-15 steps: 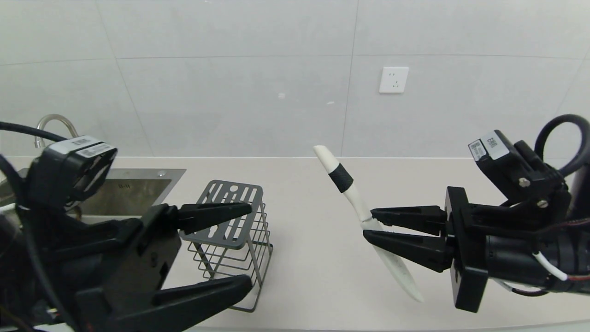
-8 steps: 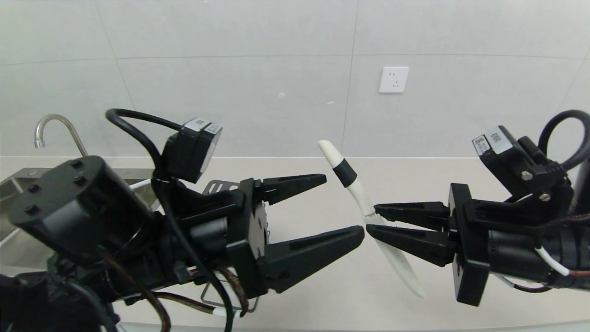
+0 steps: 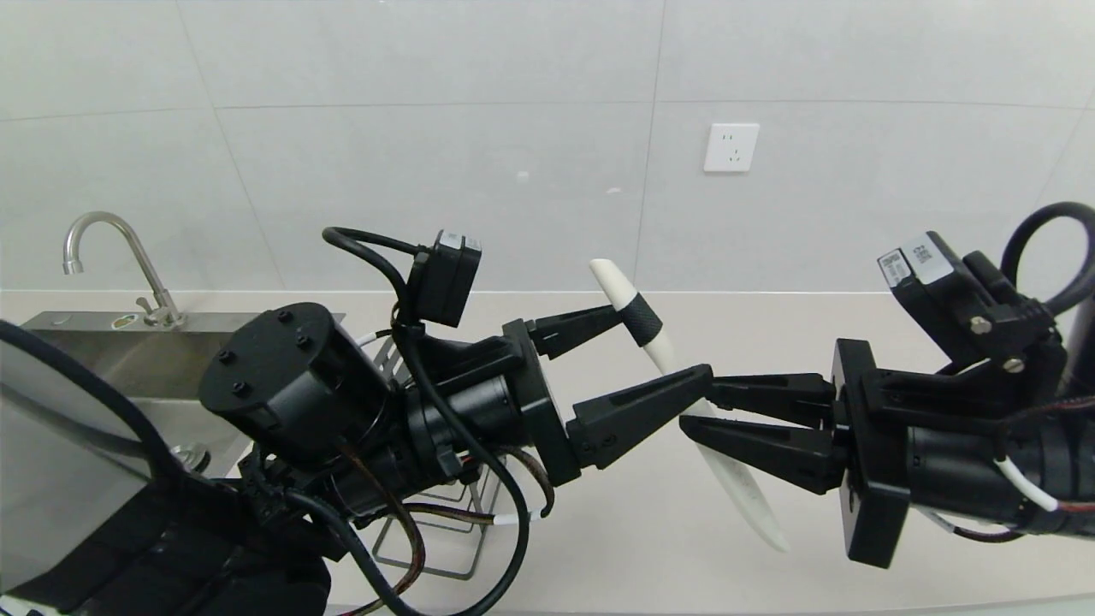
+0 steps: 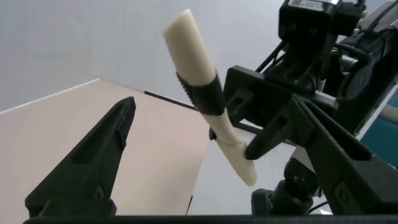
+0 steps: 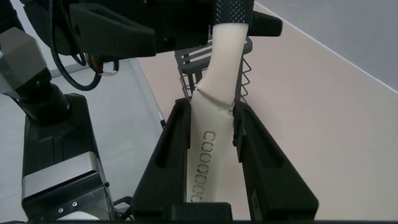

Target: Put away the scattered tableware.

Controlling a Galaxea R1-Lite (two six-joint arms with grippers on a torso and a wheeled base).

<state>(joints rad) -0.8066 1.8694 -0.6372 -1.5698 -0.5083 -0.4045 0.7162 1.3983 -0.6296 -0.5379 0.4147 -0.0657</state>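
Knife (image 3: 659,349) held in right end effector (image 3: 697,404); left end effector (image 3: 660,342) (wide open) has apparently come astride handle (image 3: 640,318)

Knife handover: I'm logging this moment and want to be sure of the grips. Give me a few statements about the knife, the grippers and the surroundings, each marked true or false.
1. The right gripper is shut on the knife. True.
2. The left gripper is clamped on the handle. False: it is open, one finger on either side of the handle.
3. The knife lies flat on the counter. False: it is held in the air, tilted, handle end up.
4. A wire rack stands on the counter. True.
5. The faucet is on the robot's right. False: it is on its left, at the sink.
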